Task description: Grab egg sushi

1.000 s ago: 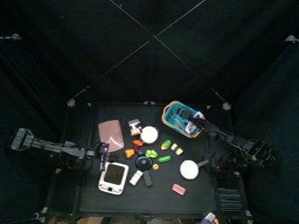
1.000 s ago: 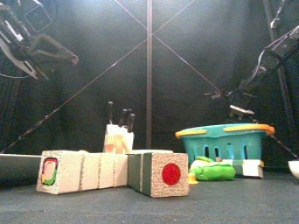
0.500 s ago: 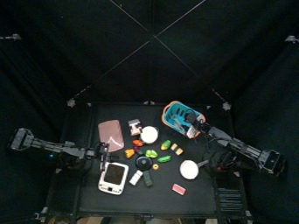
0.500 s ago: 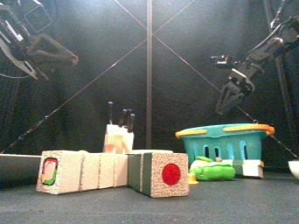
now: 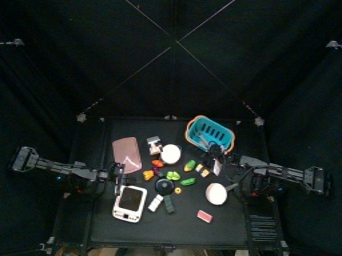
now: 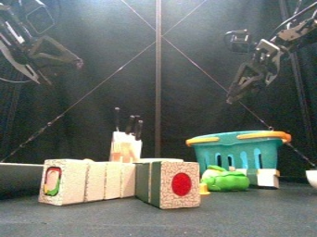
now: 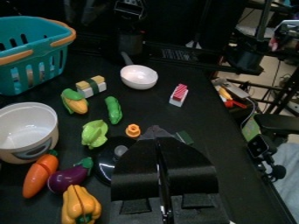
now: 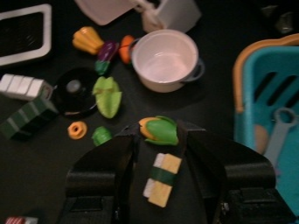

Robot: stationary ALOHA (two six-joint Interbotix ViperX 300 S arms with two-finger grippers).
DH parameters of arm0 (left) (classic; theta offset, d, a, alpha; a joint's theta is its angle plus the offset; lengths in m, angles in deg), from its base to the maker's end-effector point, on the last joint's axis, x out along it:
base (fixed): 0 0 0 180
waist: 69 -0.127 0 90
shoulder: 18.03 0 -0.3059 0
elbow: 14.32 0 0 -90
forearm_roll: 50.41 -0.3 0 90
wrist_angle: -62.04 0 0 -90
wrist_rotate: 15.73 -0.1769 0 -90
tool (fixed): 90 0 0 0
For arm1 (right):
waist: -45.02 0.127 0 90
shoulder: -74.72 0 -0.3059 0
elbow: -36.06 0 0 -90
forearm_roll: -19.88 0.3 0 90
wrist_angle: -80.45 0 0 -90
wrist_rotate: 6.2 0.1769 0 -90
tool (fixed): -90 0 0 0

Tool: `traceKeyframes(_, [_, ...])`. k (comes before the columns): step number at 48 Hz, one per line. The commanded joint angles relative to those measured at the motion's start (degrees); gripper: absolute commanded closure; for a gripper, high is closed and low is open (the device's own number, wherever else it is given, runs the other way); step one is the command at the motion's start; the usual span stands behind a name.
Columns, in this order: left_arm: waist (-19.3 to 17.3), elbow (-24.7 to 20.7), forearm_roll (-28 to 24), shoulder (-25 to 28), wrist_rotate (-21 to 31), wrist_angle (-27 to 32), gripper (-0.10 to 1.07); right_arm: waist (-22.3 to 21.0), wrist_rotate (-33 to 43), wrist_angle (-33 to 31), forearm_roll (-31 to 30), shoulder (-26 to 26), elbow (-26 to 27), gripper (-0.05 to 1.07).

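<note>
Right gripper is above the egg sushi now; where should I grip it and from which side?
Come straight down with the open right gripper. The egg sushi lies flat as a small oblong block, so close the jaws across its two long sides near the middle. The green piece sits just beyond one end, so keep clear of it.

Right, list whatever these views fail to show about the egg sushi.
- Top view: the tiny yellow-and-white egg sushi block is too small to show in detail among the toy food.
- Front view: it shows only in part, in front of the basket; the speckled rectangular blocks and the teal plastic basket screen the table behind them.
- Right wrist view: the black right claw hides the table on either side of the sushi.
</note>
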Motion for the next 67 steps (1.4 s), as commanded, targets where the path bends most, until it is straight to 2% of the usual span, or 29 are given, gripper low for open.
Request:
traceKeyframes(1, [0.1, -0.6, 0.0, 0.1, 0.1, -0.5, 0.94, 3.8, -0.1, 0.0, 0.9, 0.1, 0.0, 0.26])
traceKeyframes(10, [0.1, -0.9, 0.1, 0.1, 0.0, -0.6, 0.94, 8.0, 2.5, -0.5, 3.3, -0.3, -2.5, 0.26])
traceKeyframes(18, [0.1, -0.8, 0.0, 0.1, -0.1, -0.6, 0.94, 8.3, 9.1, -0.6, 3.5, -2.1, -5.7, 0.26])
traceKeyframes(26, [0.1, -0.6, 0.1, 0.1, -0.1, -0.6, 0.94, 8.0, 14.2, -0.6, 0.5, -4.6, -7.6, 0.26])
traceKeyframes(47, [0.2, -0.4, 0.0, 0.1, -0.1, -0.6, 0.94, 5.7, 27.9, -1.7, -11.0, -13.9, -6.0, 0.25])
traceKeyframes(60, [0.1, -0.3, 0.1, 0.1, -0.1, -0.6, 0.94, 5.3, 32.9, -6.4, -16.6, -17.9, -3.3, 0.25])
traceKeyframes(67, [0.1, -0.2, 0.1, 0.1, -0.1, -0.6, 0.94, 5.3, 34.5, -7.2, -17.8, -20.6, -1.8, 0.20])
